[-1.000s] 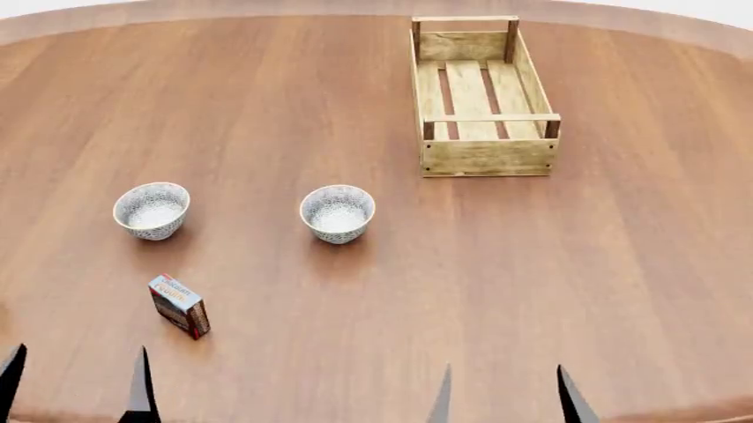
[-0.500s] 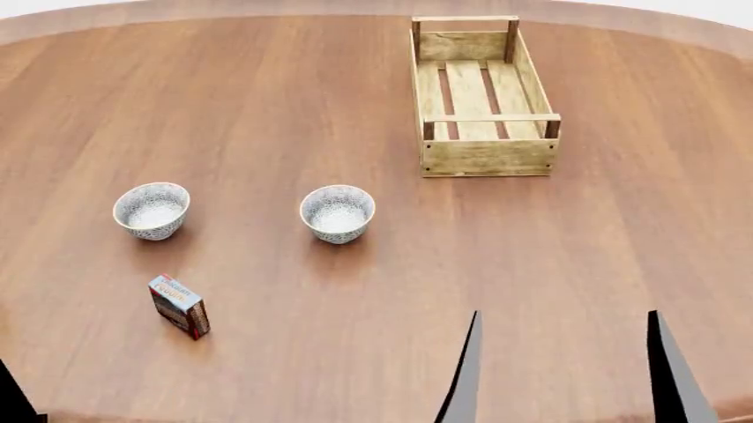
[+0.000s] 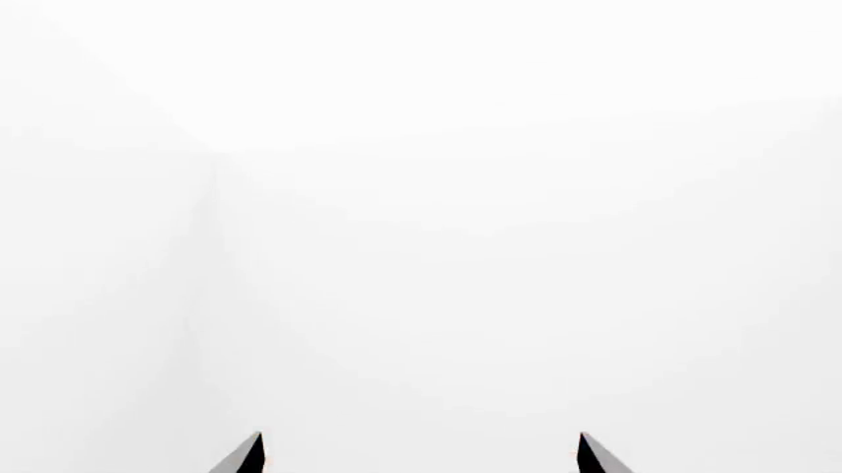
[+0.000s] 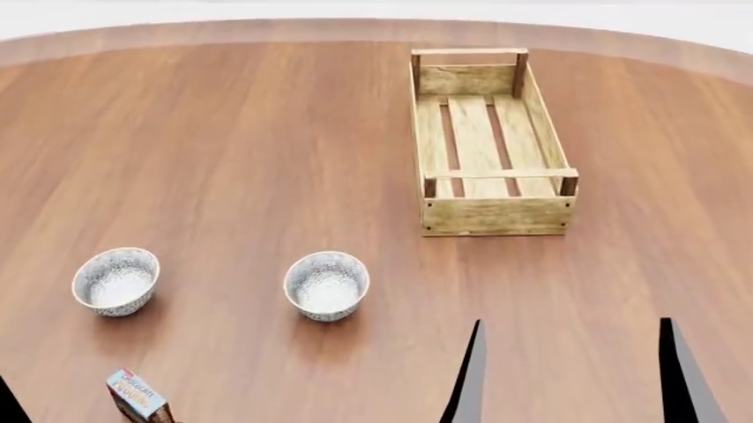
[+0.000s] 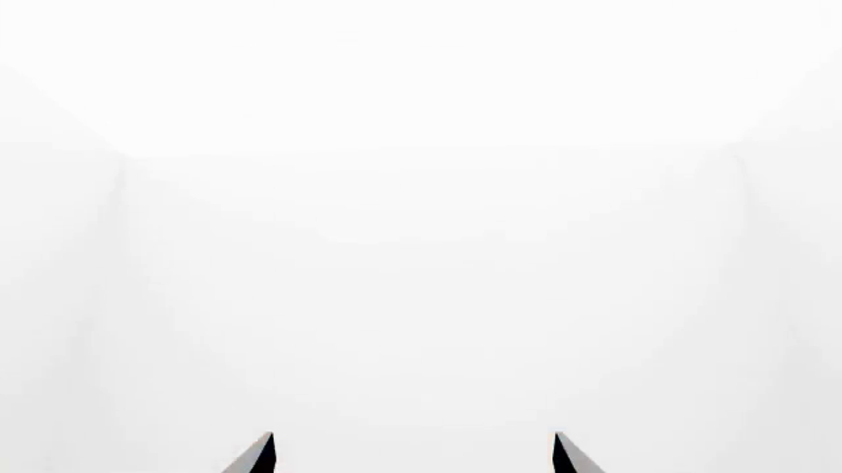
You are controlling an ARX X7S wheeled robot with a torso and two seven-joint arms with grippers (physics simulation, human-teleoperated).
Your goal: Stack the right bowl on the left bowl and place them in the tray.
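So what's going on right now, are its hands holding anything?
Both hands open, empty: right hand, left hand. Two bowls apart on table, unstacked. Tray empty. Small box near left bowl.

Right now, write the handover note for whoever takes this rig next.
Right gripper: open, empty, facing blank white, well short of the right bowl.
Left gripper: open, empty, facing blank white.
Left bowl and right bowl stand apart, unstacked. Tray empty, farther back on the right. Small red box near the left bowl.
Done: nothing.
Left: stack right bowl on left, move both into tray.
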